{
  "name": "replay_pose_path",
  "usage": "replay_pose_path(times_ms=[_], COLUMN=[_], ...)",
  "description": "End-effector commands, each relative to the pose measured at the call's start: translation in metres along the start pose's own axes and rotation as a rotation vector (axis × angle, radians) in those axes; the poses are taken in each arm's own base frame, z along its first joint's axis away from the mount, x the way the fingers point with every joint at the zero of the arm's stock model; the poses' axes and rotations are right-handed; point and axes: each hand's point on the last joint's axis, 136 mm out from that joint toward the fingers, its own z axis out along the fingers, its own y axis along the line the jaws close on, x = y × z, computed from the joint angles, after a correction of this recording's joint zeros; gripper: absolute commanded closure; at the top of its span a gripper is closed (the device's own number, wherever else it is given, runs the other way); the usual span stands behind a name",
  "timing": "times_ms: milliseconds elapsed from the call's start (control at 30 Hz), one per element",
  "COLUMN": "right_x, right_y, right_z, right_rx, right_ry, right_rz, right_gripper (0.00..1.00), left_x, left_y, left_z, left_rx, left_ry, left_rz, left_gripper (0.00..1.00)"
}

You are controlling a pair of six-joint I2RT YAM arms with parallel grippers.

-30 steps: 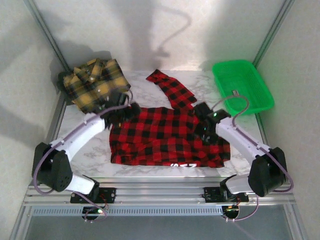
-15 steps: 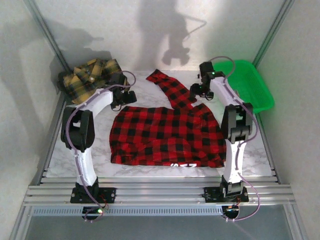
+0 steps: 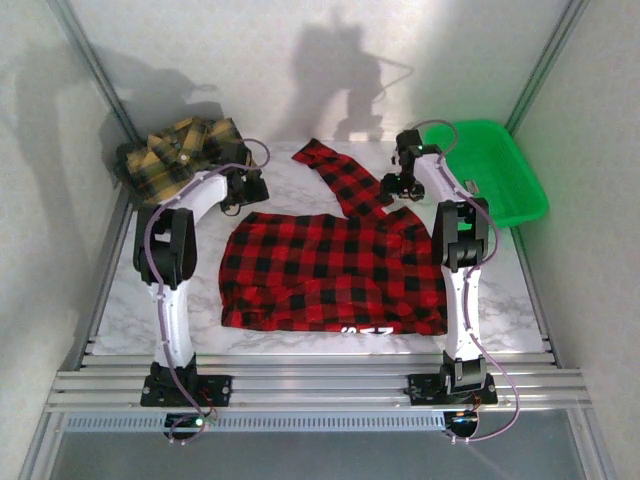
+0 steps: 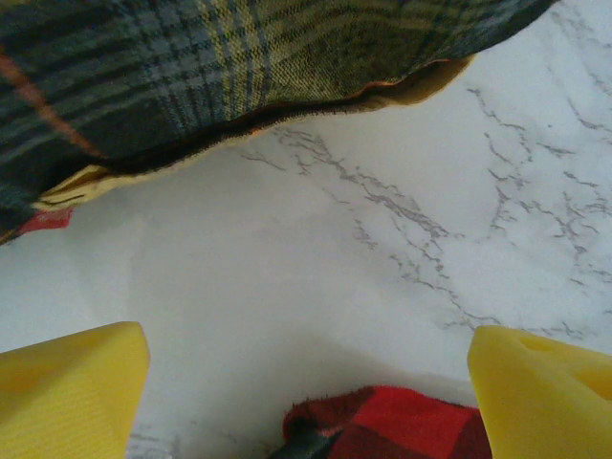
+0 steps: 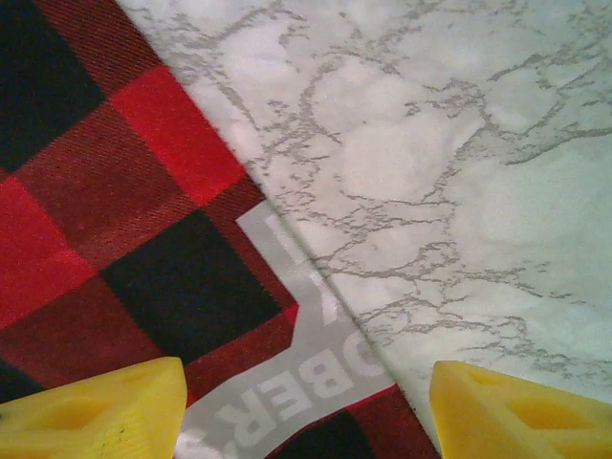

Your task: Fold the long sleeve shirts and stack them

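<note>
Both arms have been stretched past the red shirt (image 3: pixel 335 270); left tool (image 4: pixel 306 378) and right tool (image 5: pixel 306 402) are held open, empty. One sleeve is left unfolded; the yellow shirt (image 3: pixel 180 152), beyond its left corner, is bunched, unstacked.

Red/blk check shirt (image 3: pixel 330 270) w/ grey label (image 5: pixel 287 382); yel/blk plaid shirt (image 3: pixel 180 150); green tray (image 3: pixel 490 165); white-grey marble table (image 3: pixel 505 290).

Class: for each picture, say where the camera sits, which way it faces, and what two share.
Top: above, behind the bases, looking down at table, red shirt, yellow shirt, tray; both arms show.
Left wrist: looks down at table beside yellow shirt; left gripper open.
Right wrist: looks down at red shirt's lettering; right gripper open.
Wrists share: red shirt.
</note>
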Motion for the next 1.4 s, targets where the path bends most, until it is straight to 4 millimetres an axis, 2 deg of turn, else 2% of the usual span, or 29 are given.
replay_pose_path(times_ms=[0, 200, 333, 500, 633, 833, 900, 1000, 1267, 1367], right_x=[0.006, 0.005, 0.005, 0.000, -0.001, 0.003, 0.006, 0.008, 0.009, 0.012], right_y=[0.001, 0.001, -0.001, -0.002, 0.003, 0.012, 0.015, 0.015, 0.017, 0.018], right_z=[0.005, 0.006, 0.011, 0.013, 0.018, 0.027, 0.029, 0.031, 0.036, 0.036], right_rx=[-0.016, -0.018, -0.012, -0.007, -0.039, -0.085, -0.101, -0.083, -0.038, -0.002], right_ry=[0.041, 0.041, 0.049, 0.035, 0.050, 0.076, 0.087, 0.092, 0.115, 0.120], right_rz=[0.012, 0.028, 0.032, 0.032, 0.032, 0.048, 0.050, 0.031, 0.001, -0.020], right_gripper=[0.32, 0.32, 0.32, 0.31, 0.31, 0.32, 0.36, 0.38, 0.51, 0.61], left_x=[0.000, 0.019, 0.032, 0.037, 0.038, 0.046, 0.048, 0.046, 0.044, 0.044], left_y=[0.003, -0.001, 0.013, 0.011, 0.008, 0.003, 0.001, 0.001, 0.002, 0.002], left_z=[0.004, 0.003, 0.008, 0.013, 0.017, 0.022, 0.022, 0.019, 0.013, 0.009], left_rx=[-0.015, 0.030, 0.004, 0.025, 0.044, 0.085, 0.093, 0.091, 0.090, 0.094], left_ry=[0.032, 0.099, 0.138, 0.155, 0.167, 0.204, 0.209, 0.203, 0.195, 0.188], left_rz=[0.041, 0.080, 0.081, 0.077, 0.079, 0.087, 0.089, 0.092, 0.088, 0.083], left_gripper=[0.17, 0.22, 0.28, 0.33, 0.45, 0.75, 0.85, 0.93, 0.99, 1.00])
